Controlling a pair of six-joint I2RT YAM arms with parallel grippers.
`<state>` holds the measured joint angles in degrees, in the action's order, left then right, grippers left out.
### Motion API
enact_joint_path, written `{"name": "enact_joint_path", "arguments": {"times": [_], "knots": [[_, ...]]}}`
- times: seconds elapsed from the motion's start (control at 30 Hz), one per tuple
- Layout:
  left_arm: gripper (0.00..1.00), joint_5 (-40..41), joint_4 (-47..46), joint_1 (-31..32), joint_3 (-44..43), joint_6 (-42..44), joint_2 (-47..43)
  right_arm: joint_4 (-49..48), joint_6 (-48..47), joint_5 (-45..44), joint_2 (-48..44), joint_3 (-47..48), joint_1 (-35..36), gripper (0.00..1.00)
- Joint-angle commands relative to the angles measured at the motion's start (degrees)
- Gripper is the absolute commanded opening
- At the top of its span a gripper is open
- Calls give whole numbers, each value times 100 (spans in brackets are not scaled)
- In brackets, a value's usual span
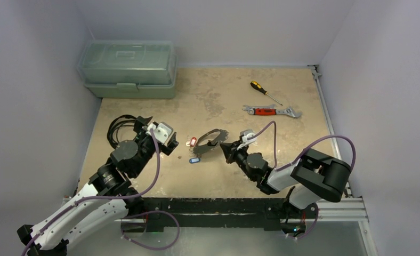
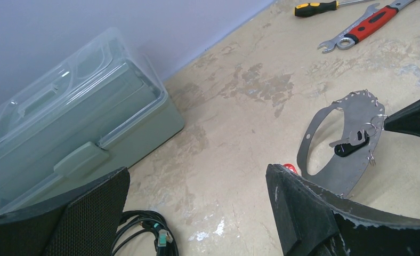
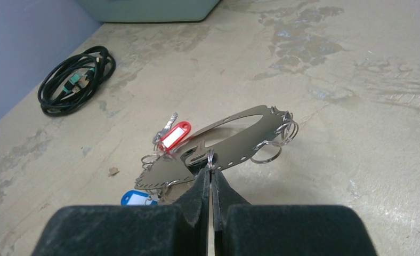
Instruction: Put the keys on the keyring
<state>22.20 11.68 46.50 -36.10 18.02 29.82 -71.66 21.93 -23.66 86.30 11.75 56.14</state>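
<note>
The keyring [image 1: 210, 140] is a flat silvery loop with holes and small split rings along its edge, at the table's middle. It also shows in the left wrist view [image 2: 352, 165] and the right wrist view [image 3: 234, 140]. My right gripper [image 3: 210, 170] is shut on a small split ring at its near edge and holds it tilted. In the top view the right gripper [image 1: 226, 148] sits at the loop's right side. A red-tagged key [image 3: 175, 136] and a blue-tagged key [image 3: 135, 198] lie by the loop's left end. A black tag [image 2: 352, 148] rests against the loop. My left gripper [image 2: 197, 176] is open and empty, left of the loop.
A translucent green toolbox [image 1: 128, 69] stands at the back left. A coiled black cable [image 1: 120, 128] lies beside the left gripper. A yellow-handled screwdriver [image 1: 265, 92] and a red-handled wrench [image 1: 272, 111] lie at the back right.
</note>
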Motion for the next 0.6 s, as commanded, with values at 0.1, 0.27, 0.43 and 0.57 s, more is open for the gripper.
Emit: {"name": "enact_joint_path", "arguments": {"times": [0.1, 0.27, 0.43, 0.57], "knots": [[99, -49, -113, -44, 1, -73, 32, -411, 446, -316, 167, -111, 2, 0], [99, -19, -118, -51, 11, -85, 52, 552, 802, -849, -214, -26, 2, 58], [99, 203, -276, -73, 57, -310, 118, 1961, 1013, -1567, -1297, 151, 2, 84], [100, 477, -438, -124, 83, -1146, 234, 2893, 765, -1777, -2037, 588, 2, 87]]}}
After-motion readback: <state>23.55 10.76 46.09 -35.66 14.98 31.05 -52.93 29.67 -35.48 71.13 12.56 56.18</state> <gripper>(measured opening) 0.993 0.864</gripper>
